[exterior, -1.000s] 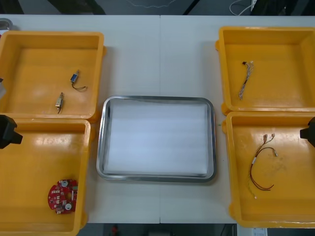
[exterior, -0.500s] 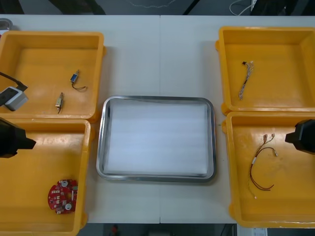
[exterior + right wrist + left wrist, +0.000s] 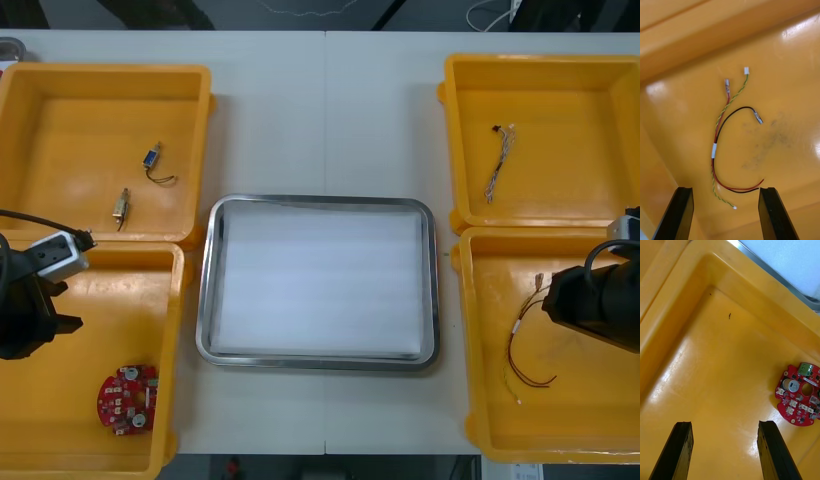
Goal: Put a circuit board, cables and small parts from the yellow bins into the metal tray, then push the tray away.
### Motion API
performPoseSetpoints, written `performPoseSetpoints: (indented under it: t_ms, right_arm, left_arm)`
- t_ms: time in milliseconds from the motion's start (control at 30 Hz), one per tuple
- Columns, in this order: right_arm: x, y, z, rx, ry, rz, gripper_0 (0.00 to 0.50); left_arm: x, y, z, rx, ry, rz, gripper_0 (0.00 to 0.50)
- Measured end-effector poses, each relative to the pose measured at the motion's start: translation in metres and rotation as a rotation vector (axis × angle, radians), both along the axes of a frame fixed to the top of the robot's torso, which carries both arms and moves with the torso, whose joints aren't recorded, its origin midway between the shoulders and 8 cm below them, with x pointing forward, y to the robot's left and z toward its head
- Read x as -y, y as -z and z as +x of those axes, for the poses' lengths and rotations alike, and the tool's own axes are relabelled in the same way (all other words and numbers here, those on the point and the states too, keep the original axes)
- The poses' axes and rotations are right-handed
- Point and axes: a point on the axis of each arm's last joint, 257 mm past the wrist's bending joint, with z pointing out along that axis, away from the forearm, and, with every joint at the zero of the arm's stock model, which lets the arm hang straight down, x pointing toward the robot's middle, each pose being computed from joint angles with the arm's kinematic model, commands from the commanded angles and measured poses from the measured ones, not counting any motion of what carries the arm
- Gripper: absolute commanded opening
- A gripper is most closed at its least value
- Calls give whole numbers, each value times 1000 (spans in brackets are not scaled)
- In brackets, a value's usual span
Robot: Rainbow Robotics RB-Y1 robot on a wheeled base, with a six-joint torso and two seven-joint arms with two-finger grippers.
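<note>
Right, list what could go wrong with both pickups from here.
The left end effector is open over bare floor of the bin; the circuit board lies beyond one finger, so a straight descent could miss or clip it.
The right end effector is open over the red and yellow cable, whose thin strands lie flat and splayed; it may pinch only one, or slip.

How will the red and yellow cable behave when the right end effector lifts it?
Probably floppy and light: the red and yellow cable is thin and lies in loose curves, so its ends may dangle. The open right end effector, above it, may catch only one strand, since the wires spread apart.
</note>
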Motion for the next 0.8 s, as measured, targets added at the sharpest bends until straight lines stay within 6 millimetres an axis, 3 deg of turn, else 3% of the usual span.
performPoseSetpoints:
  t_ms: [300, 800]
  right_arm:
    - [-6, 32, -5, -80, 55, 20, 500]
    - [-13, 49, 23, -25, 82, 93, 500]
  left_arm:
    - [22, 24, -9, 5, 50, -50, 500]
    - [45, 60, -36, 7, 266, -5, 500]
